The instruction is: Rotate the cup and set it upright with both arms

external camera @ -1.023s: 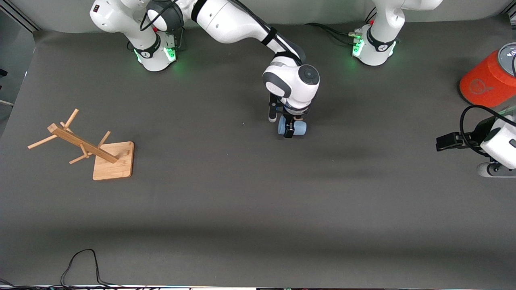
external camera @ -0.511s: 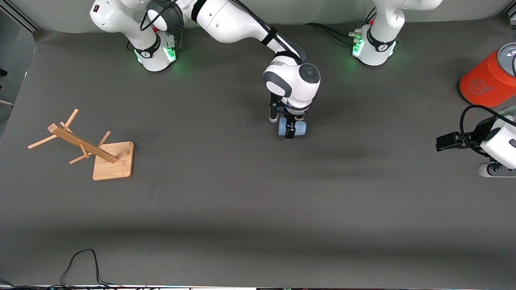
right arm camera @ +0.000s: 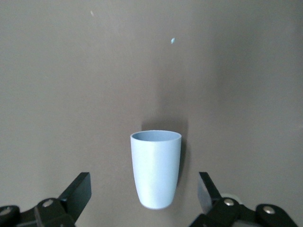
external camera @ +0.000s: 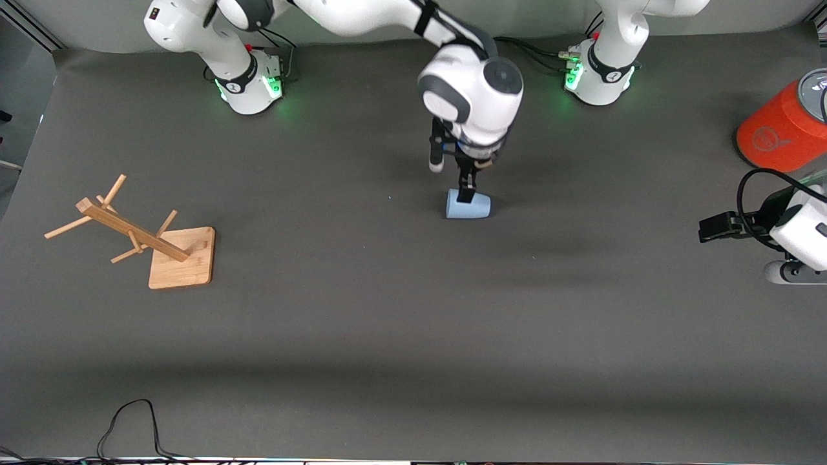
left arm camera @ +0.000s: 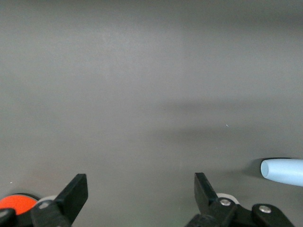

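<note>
The pale-blue cup [external camera: 468,206] lies on its side on the grey table, mouth toward the right arm's end. It also shows in the right wrist view [right arm camera: 156,168] and at the edge of the left wrist view [left arm camera: 284,171]. My right gripper [external camera: 464,184] hangs just above the cup, open and empty, with its fingers [right arm camera: 78,191] apart on either side of it and not touching. My left gripper [external camera: 717,227] waits high at the left arm's end of the table, open and empty [left arm camera: 140,189].
A large orange canister [external camera: 778,126] with a grey lid lies near the left gripper. A wooden peg rack [external camera: 152,242] stands upright toward the right arm's end. A black cable [external camera: 129,420] loops at the table's near edge.
My right gripper has risen above the cup. The cup stays lying where it was. The left arm has not moved.
</note>
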`<state>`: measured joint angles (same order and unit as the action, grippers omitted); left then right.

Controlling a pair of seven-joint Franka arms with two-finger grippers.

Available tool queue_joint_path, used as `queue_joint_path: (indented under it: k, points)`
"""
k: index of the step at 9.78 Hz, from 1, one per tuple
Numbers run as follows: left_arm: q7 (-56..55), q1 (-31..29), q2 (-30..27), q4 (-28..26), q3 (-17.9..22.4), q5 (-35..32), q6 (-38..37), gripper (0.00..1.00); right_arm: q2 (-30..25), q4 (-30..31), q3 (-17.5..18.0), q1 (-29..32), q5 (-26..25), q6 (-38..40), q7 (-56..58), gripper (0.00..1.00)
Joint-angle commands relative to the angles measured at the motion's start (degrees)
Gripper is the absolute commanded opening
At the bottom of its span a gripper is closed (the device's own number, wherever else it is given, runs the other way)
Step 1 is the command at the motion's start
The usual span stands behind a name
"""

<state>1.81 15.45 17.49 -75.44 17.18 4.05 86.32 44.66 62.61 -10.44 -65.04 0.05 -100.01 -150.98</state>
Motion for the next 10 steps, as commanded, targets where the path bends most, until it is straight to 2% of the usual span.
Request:
queue_joint_path:
  k: [1,4,7,10]
  points:
    - [0.66,0.46,0.61,1.35,0.14,0.61,-0.54,1.0,-7.89,1.81,-0.89,1.49,-0.31,10.31,11.08,1.0]
    - [-3.45,3.44,0.61,1.43,-1.18,0.43,-0.8,1.0,-18.52,4.95,-0.9,11.14,-0.22,19.65,33.39,1.0]
    - [-17.49,8.61,1.4,1.78,-3.9,-0.62,-0.19,1.0,-30.99,15.3,-0.29,24.22,-0.22,20.3,58.07,1.0]
    - [-28.4,20.81,5.96,4.77,-4.0,-11.12,-1.32,1.0,-40.85,24.11,0.51,38.28,-0.22,18.63,83.22,1.0]
